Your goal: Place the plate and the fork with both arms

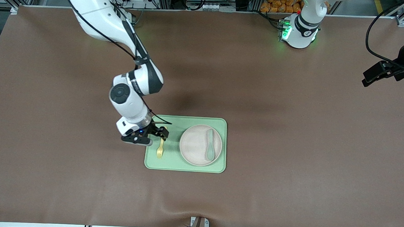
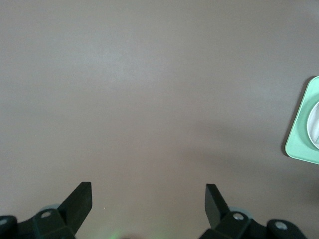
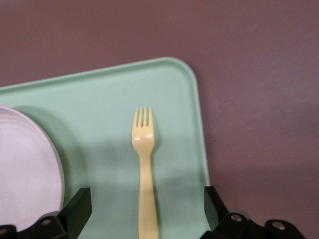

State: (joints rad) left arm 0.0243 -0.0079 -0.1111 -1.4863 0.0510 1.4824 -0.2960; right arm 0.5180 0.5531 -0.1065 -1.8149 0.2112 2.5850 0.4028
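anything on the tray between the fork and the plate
Nothing: bare green tray separates the fork from the plate in the right wrist view; the front view agrees.

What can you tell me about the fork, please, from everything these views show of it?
The fork is small, pale yellow and looks like plastic, with four short tines and a plain straight handle. It lies flat on the green tray, beside the plate but apart from it, toward the right arm's end, tines pointing toward the front camera. The right gripper stands over its handle end, fingers open on either side and not gripping it.
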